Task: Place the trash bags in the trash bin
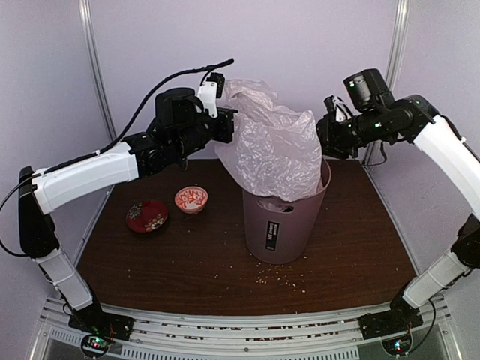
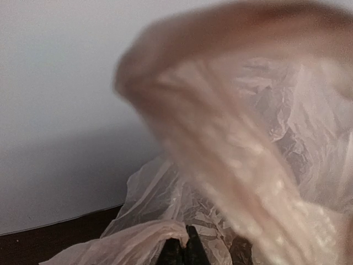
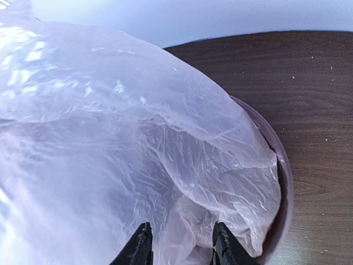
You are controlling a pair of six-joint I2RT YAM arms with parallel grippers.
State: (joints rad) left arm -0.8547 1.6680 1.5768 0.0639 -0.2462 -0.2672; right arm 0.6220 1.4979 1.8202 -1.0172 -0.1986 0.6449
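Item 1, trash bag (image 1: 274, 146): foot inside the trash bin (image 1: 289, 232) at centre, bulk ballooned above the rim.

Left hand (image 2: 185, 251): clenched on a fold at the bag's upper left.

Right hand (image 3: 182, 247): fingers parted, released, film just ahead.

We judged the step as feeding the bulk downward, best done by pressing air out slowly and freeing the left fold only over the mouth.

We listed 1 red dish (image 1: 147, 216) and 1 patterned bowl (image 1: 191, 199) left of the bin, well apart from it. Crumbs (image 1: 285, 279) lay on the near worktop (image 1: 360, 247). Only the bag's own bulk stood in the way.
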